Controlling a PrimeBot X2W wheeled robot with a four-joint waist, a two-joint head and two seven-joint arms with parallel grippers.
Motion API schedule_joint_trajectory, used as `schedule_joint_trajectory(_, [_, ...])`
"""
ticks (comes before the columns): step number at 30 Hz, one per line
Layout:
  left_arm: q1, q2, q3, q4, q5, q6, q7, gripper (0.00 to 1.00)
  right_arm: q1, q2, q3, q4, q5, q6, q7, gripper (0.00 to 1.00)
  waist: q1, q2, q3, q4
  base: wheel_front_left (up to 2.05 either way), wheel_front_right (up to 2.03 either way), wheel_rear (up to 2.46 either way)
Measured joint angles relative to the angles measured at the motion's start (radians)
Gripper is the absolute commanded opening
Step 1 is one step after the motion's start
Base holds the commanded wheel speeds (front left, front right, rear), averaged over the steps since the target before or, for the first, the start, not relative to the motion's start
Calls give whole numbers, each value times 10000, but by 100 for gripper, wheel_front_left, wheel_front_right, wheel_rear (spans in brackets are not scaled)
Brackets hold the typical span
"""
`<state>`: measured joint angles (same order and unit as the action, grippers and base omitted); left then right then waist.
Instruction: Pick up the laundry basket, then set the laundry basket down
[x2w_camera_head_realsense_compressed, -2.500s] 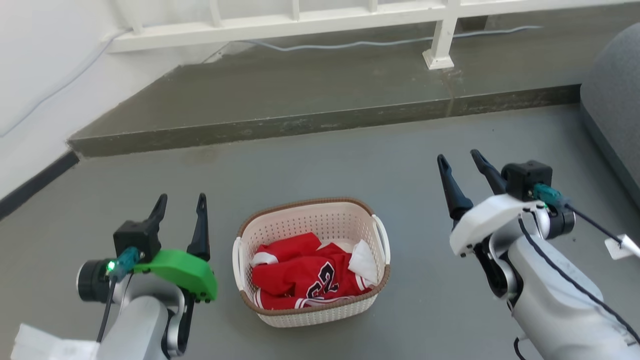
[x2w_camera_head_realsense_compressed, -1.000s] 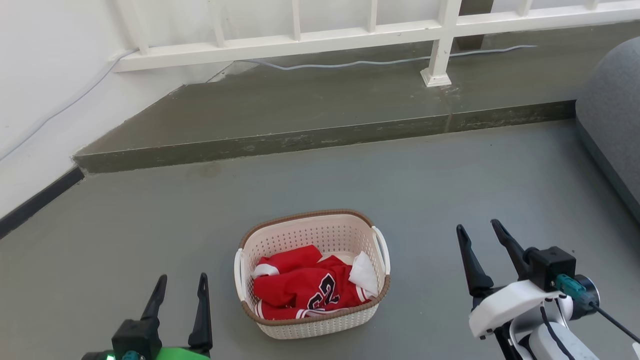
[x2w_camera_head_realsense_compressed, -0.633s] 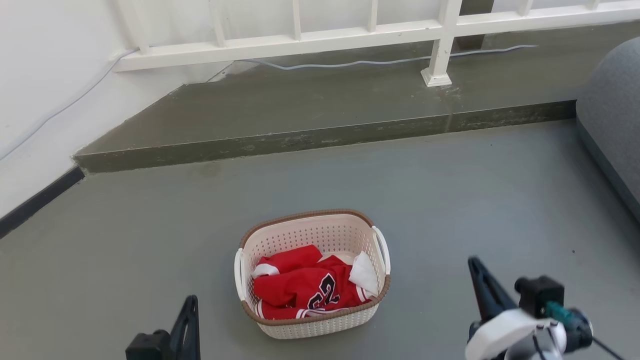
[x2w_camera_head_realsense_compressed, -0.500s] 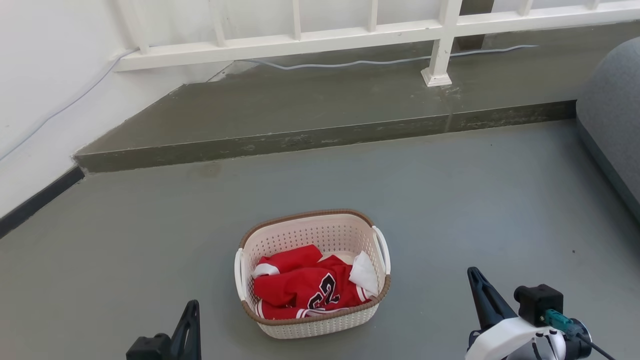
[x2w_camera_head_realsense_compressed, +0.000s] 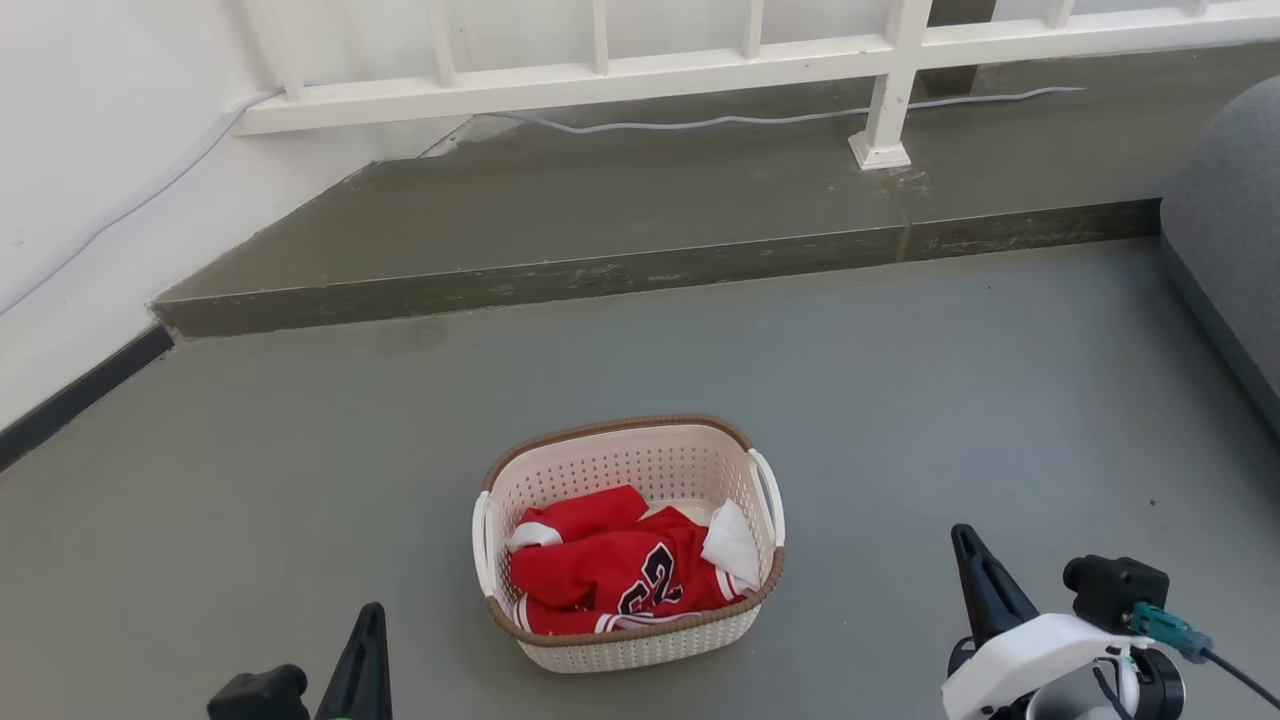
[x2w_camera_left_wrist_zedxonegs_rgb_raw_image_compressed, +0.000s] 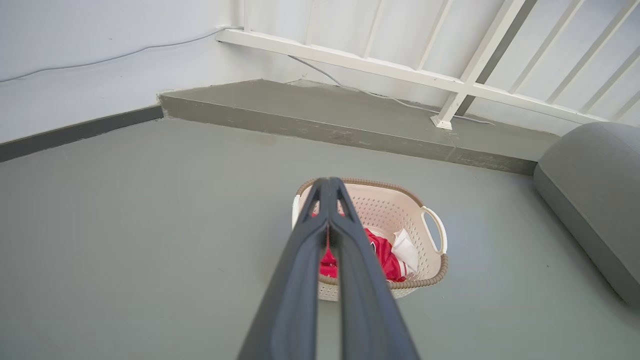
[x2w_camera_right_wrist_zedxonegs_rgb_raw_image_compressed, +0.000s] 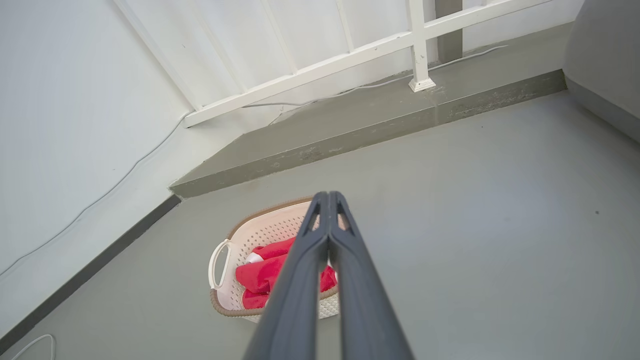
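The laundry basket (x2w_camera_head_realsense_compressed: 640, 652) is sitting upright on the grey floor (x2w_camera_head_realsense_compressed: 900, 400) in the lower middle of the head view, with its brown rim facing up and a white handle showing on each side. A crumpled red jersey (x2w_camera_head_realsense_compressed: 600, 575) with dark numerals is lying inside it, and a white cloth (x2w_camera_head_realsense_compressed: 730, 540) is resting on the jersey at the right of the interior. The left gripper (x2w_camera_left_wrist_zedxonegs_rgb_raw_image_compressed: 328, 182) is poking up at the bottom left of the head view, beside the basket and not touching it. In the left wrist view its two dark fingers are pressing together at the tips with nothing between them, overlapping the basket at mid-frame. The right gripper (x2w_camera_right_wrist_zedxonegs_rgb_raw_image_compressed: 327, 195) is rising at the lower right of the head view, also apart from the basket. In the right wrist view its fingers are likewise meeting at the tips and gripping nothing. Beyond the basket a raised step (x2w_camera_head_realsense_compressed: 600, 220) is crossing the upper part of the head view. A white railing (x2w_camera_head_realsense_compressed: 700, 65) is running along the top edge, and a grey cable (x2w_camera_head_realsense_compressed: 700, 122) is trailing below it. A grey padded shape (x2w_camera_head_realsense_compressed: 1230, 230) is standing at the right edge.
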<state>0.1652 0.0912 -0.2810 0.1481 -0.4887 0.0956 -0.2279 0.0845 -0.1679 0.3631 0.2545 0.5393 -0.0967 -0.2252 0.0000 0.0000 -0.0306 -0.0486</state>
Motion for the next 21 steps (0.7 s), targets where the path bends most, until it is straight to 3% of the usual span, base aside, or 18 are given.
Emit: schedule_joint_trajectory(21, [-116,-25,654,50,-2617,-378,635,0,-156,173,-991,-71,2458,428,694,0,0,0,84,108,0,0,0])
